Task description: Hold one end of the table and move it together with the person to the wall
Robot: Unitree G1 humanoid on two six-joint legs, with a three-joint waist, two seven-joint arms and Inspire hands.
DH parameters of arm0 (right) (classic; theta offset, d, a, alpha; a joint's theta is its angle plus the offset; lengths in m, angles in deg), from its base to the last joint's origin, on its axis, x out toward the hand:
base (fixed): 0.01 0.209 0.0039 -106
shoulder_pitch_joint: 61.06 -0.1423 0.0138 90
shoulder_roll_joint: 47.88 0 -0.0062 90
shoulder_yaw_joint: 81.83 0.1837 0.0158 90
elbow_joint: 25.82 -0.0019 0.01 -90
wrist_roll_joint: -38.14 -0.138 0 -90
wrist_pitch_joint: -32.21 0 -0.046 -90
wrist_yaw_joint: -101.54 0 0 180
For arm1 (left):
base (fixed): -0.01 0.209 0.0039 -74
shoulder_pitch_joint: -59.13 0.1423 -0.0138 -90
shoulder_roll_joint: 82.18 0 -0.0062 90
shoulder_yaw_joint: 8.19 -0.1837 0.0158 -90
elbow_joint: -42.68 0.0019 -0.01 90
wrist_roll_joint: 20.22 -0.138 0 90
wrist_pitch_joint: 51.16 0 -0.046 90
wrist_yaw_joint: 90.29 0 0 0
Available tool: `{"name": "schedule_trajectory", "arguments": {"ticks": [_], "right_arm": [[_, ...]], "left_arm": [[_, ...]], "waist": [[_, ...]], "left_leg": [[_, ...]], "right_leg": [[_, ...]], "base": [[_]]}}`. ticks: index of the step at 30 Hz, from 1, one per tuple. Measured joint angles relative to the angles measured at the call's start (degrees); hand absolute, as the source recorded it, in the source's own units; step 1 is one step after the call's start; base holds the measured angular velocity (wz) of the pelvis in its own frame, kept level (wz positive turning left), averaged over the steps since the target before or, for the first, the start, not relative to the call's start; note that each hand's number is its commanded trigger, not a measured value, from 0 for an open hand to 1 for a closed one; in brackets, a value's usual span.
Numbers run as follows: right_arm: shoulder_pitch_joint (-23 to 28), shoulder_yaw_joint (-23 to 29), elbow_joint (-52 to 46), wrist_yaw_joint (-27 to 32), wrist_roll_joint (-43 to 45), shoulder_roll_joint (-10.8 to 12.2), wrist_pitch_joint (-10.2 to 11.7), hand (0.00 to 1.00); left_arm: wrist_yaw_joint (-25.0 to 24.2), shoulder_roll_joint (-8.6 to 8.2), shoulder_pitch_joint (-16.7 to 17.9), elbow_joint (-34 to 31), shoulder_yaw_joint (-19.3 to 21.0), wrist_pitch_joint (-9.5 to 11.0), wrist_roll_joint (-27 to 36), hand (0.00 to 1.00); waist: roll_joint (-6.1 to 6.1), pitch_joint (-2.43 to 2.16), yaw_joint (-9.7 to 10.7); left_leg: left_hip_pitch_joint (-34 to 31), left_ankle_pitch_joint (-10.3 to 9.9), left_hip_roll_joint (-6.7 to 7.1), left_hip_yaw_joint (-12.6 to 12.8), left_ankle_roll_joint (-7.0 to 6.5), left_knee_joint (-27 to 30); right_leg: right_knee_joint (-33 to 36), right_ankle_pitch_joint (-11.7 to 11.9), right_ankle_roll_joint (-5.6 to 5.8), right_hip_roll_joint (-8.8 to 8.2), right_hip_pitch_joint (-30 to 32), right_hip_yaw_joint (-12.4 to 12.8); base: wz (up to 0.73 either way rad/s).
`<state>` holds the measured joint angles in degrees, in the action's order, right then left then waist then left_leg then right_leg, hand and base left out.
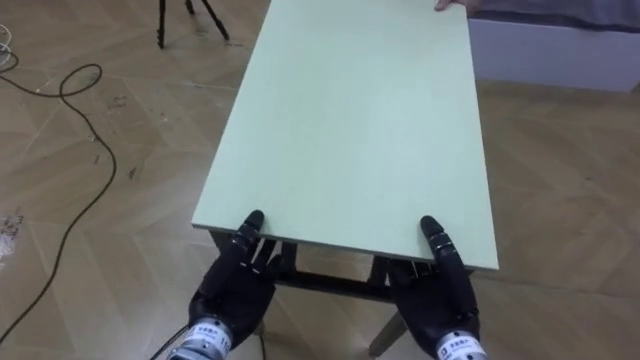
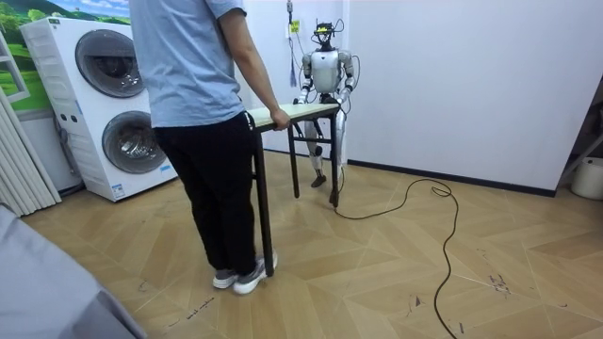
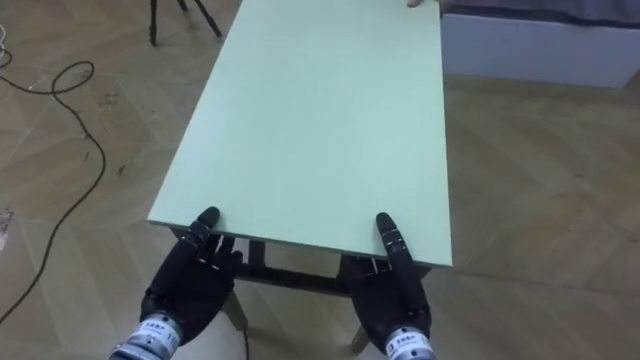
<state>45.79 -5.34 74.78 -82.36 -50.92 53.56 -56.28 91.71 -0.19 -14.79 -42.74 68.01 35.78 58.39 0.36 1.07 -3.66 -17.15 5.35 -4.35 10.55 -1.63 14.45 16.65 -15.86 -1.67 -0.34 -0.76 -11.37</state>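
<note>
The pale green rectangular table with dark metal legs stands on the wooden herringbone floor, carried between the robot at one short end and a person at the other. Its worktop is a bare, flat, smooth board. It looks stiff and moderately heavy, and long enough to swing if one end leads, so the slick edge calls for a firm clamp near the corners, with both ends kept level.

The left hand and the right hand grip the near short edge, one towards each corner. Each thumb lies flat on top of the board while the fingers reach beneath it, pinching the edge between them; how far they curl underneath is hidden. The person's hand holds the far edge, thumb over the corner.

Further out, black tripod legs stand beyond the far left corner. In the room view two stacked white washing machines stand against the wall on the room view's left.
</note>
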Motion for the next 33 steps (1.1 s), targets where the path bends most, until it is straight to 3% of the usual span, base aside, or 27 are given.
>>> {"name": "schedule_trajectory", "arguments": {"ticks": [1,2,3,4,5,6,7,8,9,11,12,14,16,19,22,26,29,33], "right_arm": [[-0.01,-0.27,0.0,0.0,-0.41,-0.03,0.05,1.0],[-0.02,-0.31,-0.01,0.0,-0.46,-0.05,0.05,1.0],[-0.31,-0.33,0.02,-0.01,-0.47,-0.36,0.01,1.0],[-0.51,-0.35,0.35,-0.01,-0.43,-0.41,-0.05,1.0],[-0.6,-0.89,0.75,0.03,-0.25,-0.73,-0.07,1.0],[-0.35,-1.27,0.72,0.01,-0.05,-1.24,-0.08,1.0],[-0.03,-1.38,0.73,0.01,0.56,-1.69,-0.17,1.0],[0.15,-1.39,0.73,0.01,0.81,-1.72,-0.18,1.0],[0.25,-1.23,0.73,0.01,1.53,-1.71,-0.17,1.0],[0.18,-0.82,0.68,-0.01,2.17,-1.89,-0.17,1.0],[-0.04,-0.34,0.5,-0.01,2.93,-1.93,-0.17,1.0],[-0.51,-0.13,0.41,0.01,3.77,-2.24,-0.08,1.0],[-0.54,-0.23,0.07,0.01,3.89,-2.41,-0.08,1.0],[-0.55,-0.21,-0.48,-0.12,4.2,-2.82,0.45,1.0],[-0.82,-0.27,-0.57,-0.1,4.25,-2.87,0.45,1.0],[-1.57,-0.25,-0.6,-0.08,4.27,-3.29,0.87,1.0],[-2.17,-0.28,-0.59,0.08,4.32,-4.03,0.87,1.0],[-2.35,-0.39,-0.58,0.66,5.16,-4.37,0.85,1.0]], "left_arm": [[0.0,0.01,-0.1,0.0,0.04,0.02,-0.17,1.0],[0.0,0.06,-0.22,0.03,0.09,0.04,-0.29,1.0],[-0.07,-0.05,-0.37,0.34,0.21,0.18,-0.43,1.0],[-0.55,-0.27,-0.28,0.96,0.24,0.37,-0.56,1.0],[-1.67,-0.6,0.76,1.61,0.44,0.63,-0.53,1.0],[-2.49,-0.67,1.9,1.62,0.58,0.57,-0.5,1.0],[-2.6,-0.85,2.79,1.65,0.62,0.37,-0.46,1.0],[-2.65,-0.92,3.26,1.64,0.62,0.28,-0.44,1.0],[-2.8,-1.01,3.94,1.64,0.61,-0.03,-0.22,1.0],[-2.87,-1.28,4.37,1.6,0.57,-0.75,0.1,1.0],[-2.87,-1.73,4.31,1.57,0.54,-0.94,-0.11,1.0],[-2.85,-1.98,4.14,1.56,0.58,-0.82,-0.03,1.0],[-2.74,-2.12,4.02,1.56,0.77,-0.79,-0.14,1.0],[-2.7,-2.55,3.62,1.56,0.91,-0.77,-0.44,1.0],[-2.57,-2.46,3.58,1.56,0.91,-0.75,0.05,1.0],[-2.44,-2.46,2.93,1.57,0.57,-0.57,0.09,1.0],[-1.42,-2.69,2.72,1.6,-0.47,-0.04,1.22,1.0],[0.4,-2.77,2.61,1.97,-1.11,0.23,2.29,1.0]], "waist": [[-0.11,-0.07,-0.18],[-0.06,-0.1,-0.34],[-0.05,0.03,-0.6],[-0.07,0.04,-1.11],[-0.28,-0.07,-1.94],[-0.84,0.06,-2.14],[-1.38,0.1,-1.98],[-1.64,0.06,-1.59],[-2.09,0.29,-0.54],[-2.69,0.34,0.44],[-3.36,0.45,1.0],[-4.02,0.68,2.0],[-4.03,0.71,3.12],[-4.21,0.65,4.04],[-4.56,0.63,5.41],[-4.63,0.63,5.59],[-5.38,0.67,5.68],[-5.55,0.68,5.5]], "left_leg": [[0.07,2.45,-0.01,-1.51,1.88,-2.02],[0.11,3.87,-0.01,-2.29,3.66,-3.25],[-0.13,4.37,-0.42,-3.13,5.43,-2.81],[-0.48,2.09,-0.8,-2.71,5.45,0.4],[-0.96,-4.55,-1.73,-2.37,4.15,9.27],[-1.28,-10.03,-2.85,-2.5,4.22,18.08],[-1.11,-13.81,-3.55,-3.53,4.75,26.09],[-0.77,-14.93,-3.96,-4.1,4.78,29.34],[0.84,-16.42,-4.31,-5.29,4.87,33.73],[4.55,-17.18,-5.47,-5.75,5.24,36.95],[7.57,-17.31,-6.27,-5.97,5.45,36.99],[11.31,-19.81,-6.77,-5.78,6.92,32.14],[13.07,-22.44,-5.69,-5.07,6.89,25.45],[14.44,-23.55,-4.0,-5.16,7.1,18.02],[16.0,-24.52,-3.9,-5.05,7.04,11.95],[16.81,-25.36,-3.79,-5.03,6.79,7.84],[16.87,-25.58,-3.59,-4.36,6.49,6.38],[17.95,-24.28,-1.76,-4.04,4.98,3.44]], "right_leg": [[-0.01,0.48,-0.85,0.56,0.74,-0.12],[-0.08,0.78,-1.29,0.67,1.29,-0.39],[-0.26,1.64,-2.32,-0.18,2.19,-2.21],[-0.32,1.96,-2.56,-0.48,2.33,-3.24],[-0.62,2.59,-2.91,-0.62,2.25,-4.29],[-0.59,2.88,-3.28,-0.59,2.25,-6.25],[-0.51,3.11,-3.69,-0.3,2.43,-8.0],[-0.51,3.21,-3.85,-0.12,2.58,-8.77],[-0.24,3.27,-4.09,0.25,2.94,-9.94],[0.93,3.26,-4.35,0.62,4.12,-10.85],[1.97,3.26,-4.38,0.68,5.22,-11.74],[3.61,3.3,-4.18,0.46,7.02,-12.48],[4.01,4.15,-3.72,-0.16,8.41,-12.36],[4.2,5.53,-3.71,-0.65,10.63,-9.91],[4.67,6.2,-3.77,-0.73,11.98,-9.25],[5.12,6.84,-4.02,-0.73,13.86,-9.61],[4.14,8.06,-4.0,-0.87,14.32,-9.79],[4.05,9.51,-3.73,-2.18,14.95,-9.03]], "base": [[0.15],[0.0],[-0.15],[-0.43],[-0.47],[-0.36],[-0.07],[0.21],[0.31],[0.32],[0.34],[0.29],[0.3],[0.34],[0.26],[0.09],[0.0],[-0.06]]}}
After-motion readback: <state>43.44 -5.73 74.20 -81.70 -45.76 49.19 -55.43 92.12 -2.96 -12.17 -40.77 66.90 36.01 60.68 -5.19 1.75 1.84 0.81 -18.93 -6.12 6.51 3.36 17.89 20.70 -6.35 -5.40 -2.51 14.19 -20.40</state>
